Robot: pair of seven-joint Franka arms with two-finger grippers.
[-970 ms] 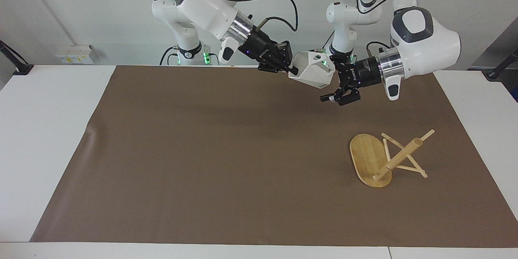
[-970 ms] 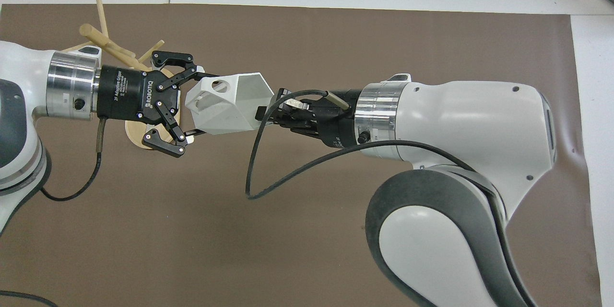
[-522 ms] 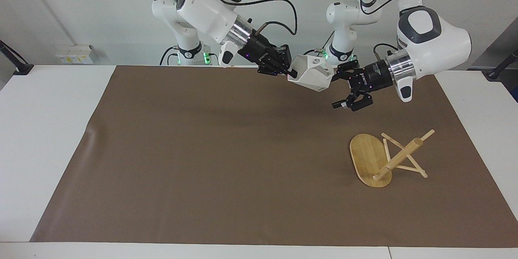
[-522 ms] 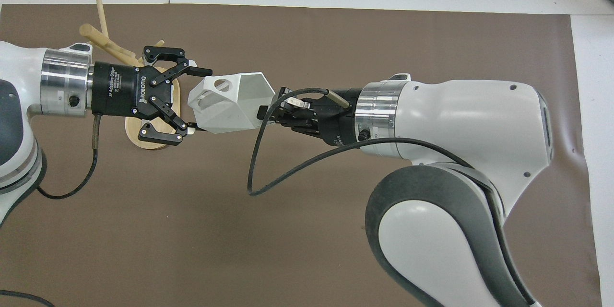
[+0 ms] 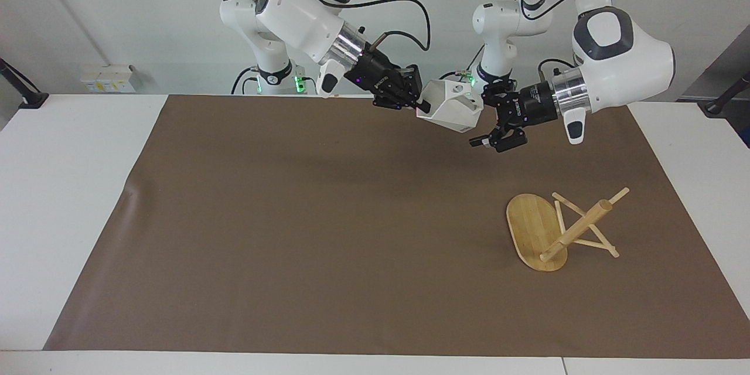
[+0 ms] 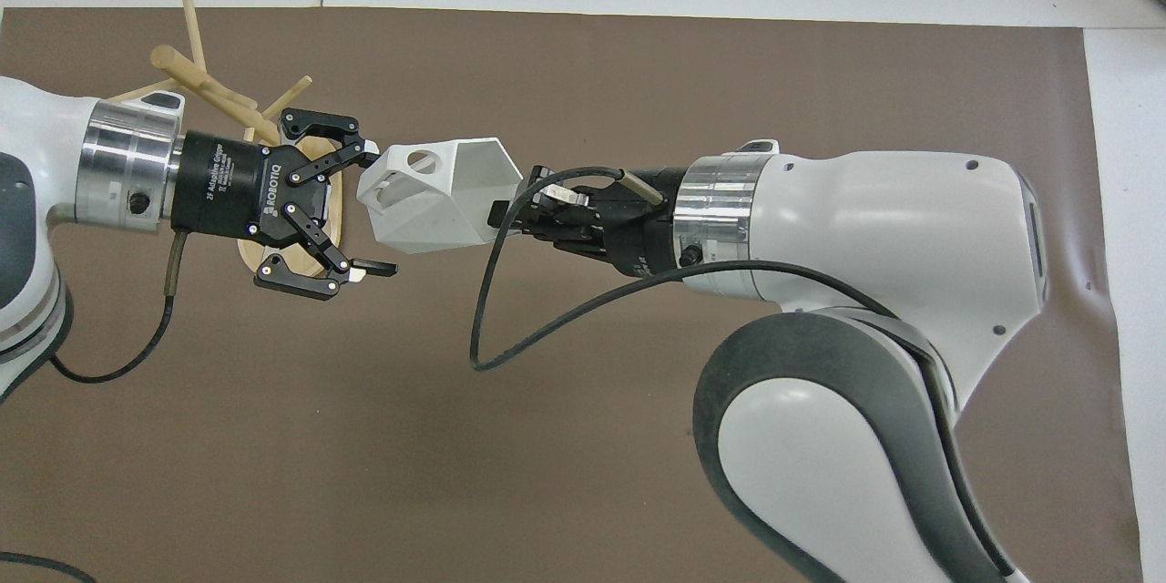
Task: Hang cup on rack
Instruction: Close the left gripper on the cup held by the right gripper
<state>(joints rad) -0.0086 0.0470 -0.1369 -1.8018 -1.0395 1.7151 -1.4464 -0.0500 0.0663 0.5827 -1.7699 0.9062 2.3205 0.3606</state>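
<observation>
The white faceted cup (image 5: 451, 106) (image 6: 437, 200) hangs in the air over the brown mat's edge nearest the robots. My right gripper (image 5: 419, 106) (image 6: 501, 214) is shut on its rim. My left gripper (image 5: 481, 116) (image 6: 375, 209) is open at the cup's handle end, one fingertip on either side of it. I cannot tell whether it touches the cup. The bamboo rack (image 5: 577, 228) (image 6: 196, 77) stands upright on the mat toward the left arm's end. Its oval base (image 5: 530, 225) lies flat and its pegs stick out. In the overhead view the left gripper hides part of the base.
A brown mat (image 5: 293, 217) covers most of the white table (image 5: 70, 187). Bare mat stretches from the rack toward the right arm's end. A black cable (image 6: 483, 328) loops down from the right wrist.
The left gripper shifted only a little at the cup's handle end, staying open. The right gripper kept its hold and the cup barely shifted.
</observation>
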